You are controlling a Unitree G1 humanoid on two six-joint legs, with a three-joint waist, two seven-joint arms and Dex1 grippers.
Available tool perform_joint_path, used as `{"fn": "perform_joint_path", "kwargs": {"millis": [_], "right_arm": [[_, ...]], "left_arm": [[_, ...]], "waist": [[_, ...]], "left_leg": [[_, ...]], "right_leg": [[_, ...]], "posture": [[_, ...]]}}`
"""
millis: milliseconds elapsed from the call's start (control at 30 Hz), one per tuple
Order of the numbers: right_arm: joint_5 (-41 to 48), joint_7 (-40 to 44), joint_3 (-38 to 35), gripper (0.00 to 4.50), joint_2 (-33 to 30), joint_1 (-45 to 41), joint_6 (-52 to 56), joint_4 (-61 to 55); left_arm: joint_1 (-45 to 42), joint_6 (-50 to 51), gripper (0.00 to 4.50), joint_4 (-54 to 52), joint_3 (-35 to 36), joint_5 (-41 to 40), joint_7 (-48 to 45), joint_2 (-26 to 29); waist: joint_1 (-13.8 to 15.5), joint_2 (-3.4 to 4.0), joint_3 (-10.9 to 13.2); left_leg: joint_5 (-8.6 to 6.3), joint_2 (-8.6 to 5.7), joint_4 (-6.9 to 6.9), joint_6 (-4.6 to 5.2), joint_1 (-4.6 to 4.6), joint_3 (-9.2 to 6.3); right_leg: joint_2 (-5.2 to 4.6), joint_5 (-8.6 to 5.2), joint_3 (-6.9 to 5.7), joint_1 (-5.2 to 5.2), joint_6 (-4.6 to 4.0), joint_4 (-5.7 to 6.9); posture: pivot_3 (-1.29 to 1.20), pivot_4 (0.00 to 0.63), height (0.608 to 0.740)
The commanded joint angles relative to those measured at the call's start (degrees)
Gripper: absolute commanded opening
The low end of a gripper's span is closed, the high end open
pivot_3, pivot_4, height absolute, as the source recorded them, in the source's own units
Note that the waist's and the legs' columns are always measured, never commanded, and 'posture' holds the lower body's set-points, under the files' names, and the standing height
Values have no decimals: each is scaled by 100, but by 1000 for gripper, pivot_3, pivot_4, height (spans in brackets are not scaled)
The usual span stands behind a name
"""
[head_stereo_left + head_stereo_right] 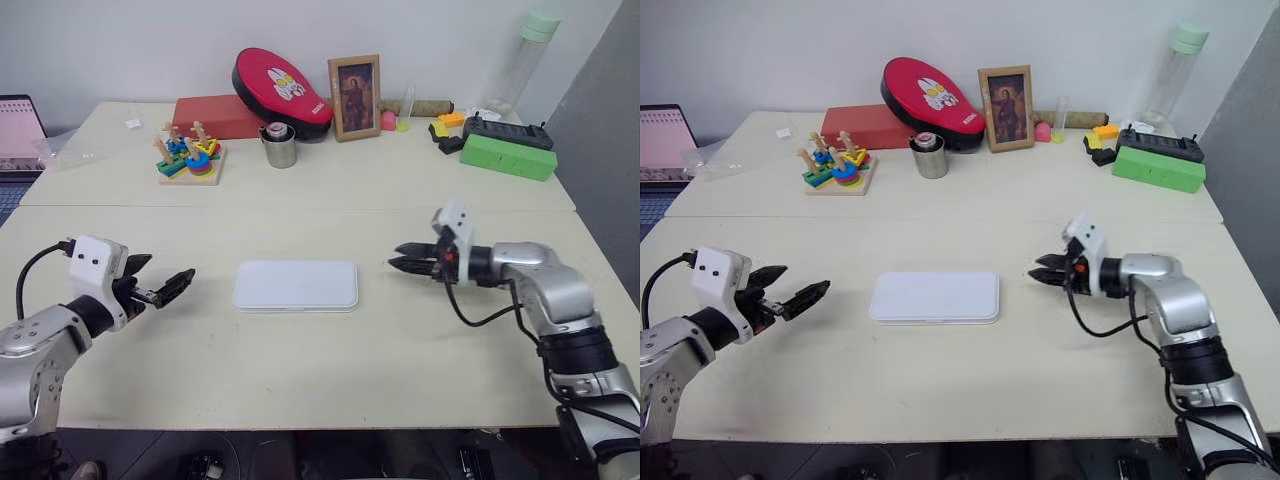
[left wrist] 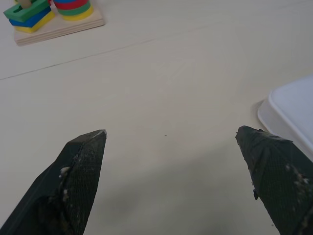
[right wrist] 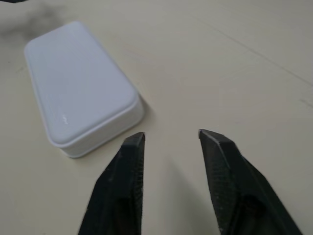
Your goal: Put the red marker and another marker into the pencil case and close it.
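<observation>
White pencil case (image 1: 295, 285) shut, bare table (image 1: 330, 370) around, both jaws parted, empty.

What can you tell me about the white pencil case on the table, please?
The pencil case is a flat white rectangular box with rounded corners, apparently smooth plastic. It is shut, with a seam running round its side, and lies flat on the pale table, long side across the robot's front. Nothing touches it: the left end effector and right end effector hang apart from its short ends.
</observation>
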Motion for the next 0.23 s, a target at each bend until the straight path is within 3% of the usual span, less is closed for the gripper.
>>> {"fn": "perform_joint_path", "kwargs": {"millis": [33, 233], "right_arm": [[176, -125, -422, 2824, -242, 284, 70, -158], [323, -289, -596, 4415, -321, 546, 207, -428]], "left_arm": [[-176, -211, 4500, 123, -14, 211, -139, 208], [-283, -202, 4500, 244, 52, 257, -244, 306]], "waist": [[7, 0, 0], [10, 0, 0]], "left_leg": [[0, 0, 0, 0, -1, 0], [0, -1, -1, 0, -2, 1]], "right_leg": [[0, 0, 0, 0, 0, -1], [-2, -1, 1, 1, 2, 0]], "posture": [[0, 150, 740], [0, 150, 740]]}}
